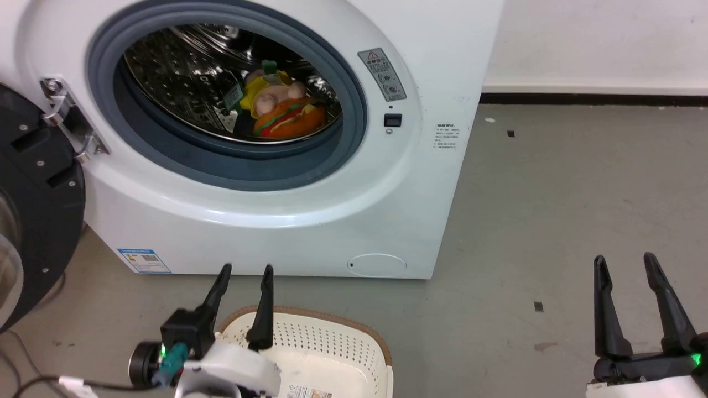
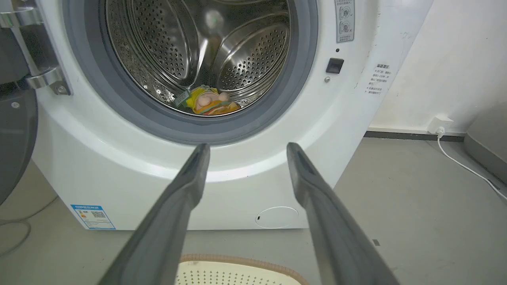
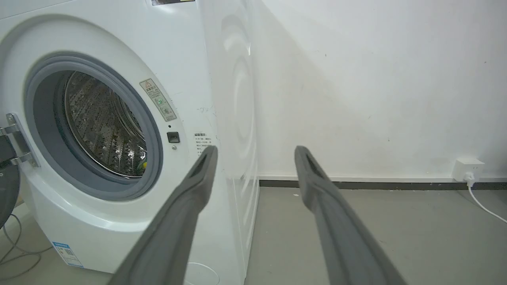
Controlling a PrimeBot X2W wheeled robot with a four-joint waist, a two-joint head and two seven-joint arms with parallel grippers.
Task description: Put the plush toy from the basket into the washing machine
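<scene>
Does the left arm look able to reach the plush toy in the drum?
Probably yes: the door stands open, the left tool is open and aimed at the washing machine, with nothing between it and the plush toy.

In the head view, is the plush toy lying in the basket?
No, the plush toy lies inside the drum of the washing machine, apart from the basket in front of it.

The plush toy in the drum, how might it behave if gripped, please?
The soft pink-and-yellow plush toy likely squashes and flops; it slumps in the perforated steel drum. Probably light, being small stuffed fabric. Its lumpy hot-dog-shaped part makes rolling unlikely.
</scene>
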